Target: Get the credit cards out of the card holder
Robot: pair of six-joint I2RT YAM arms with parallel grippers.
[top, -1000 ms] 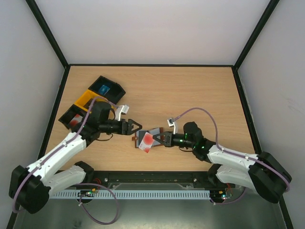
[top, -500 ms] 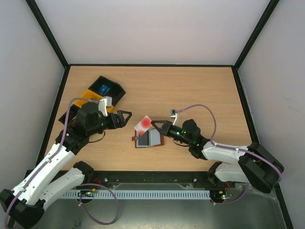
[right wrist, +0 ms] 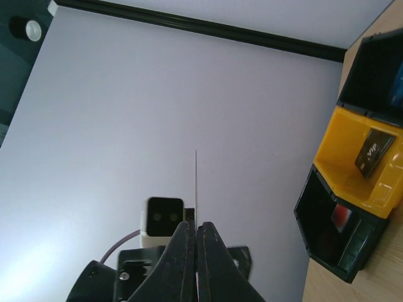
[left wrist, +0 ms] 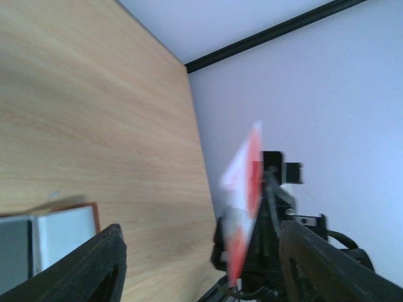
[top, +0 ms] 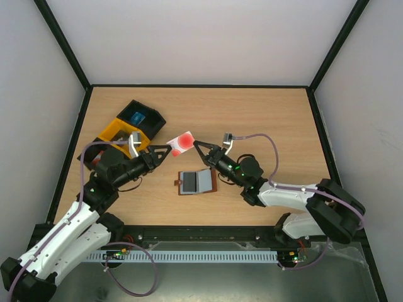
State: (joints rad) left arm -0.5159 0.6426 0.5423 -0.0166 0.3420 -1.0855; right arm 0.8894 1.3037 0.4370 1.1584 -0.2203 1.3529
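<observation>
Above the wooden desk (top: 264, 119), the right gripper (top: 196, 145) pinches a thin red-and-white plastic card (top: 183, 141); the spread left gripper (top: 164, 151) faces it, near the open brown leather wallet (top: 196, 182).

**Left wrist view:** the red card (left wrist: 244, 201) is motion-blurred and its print is unreadable. The card holder (left wrist: 63, 233) is cut off by the left and bottom edges.

**Right wrist view:** the red card appears edge-on as a thin line, its faces unseen. The yellow bin (right wrist: 362, 167) is cut off at right.

**Top view:** the left arm (top: 94, 189) partly hides a black bin (top: 88, 153). The card holder's pocket contents are too small to tell.
</observation>
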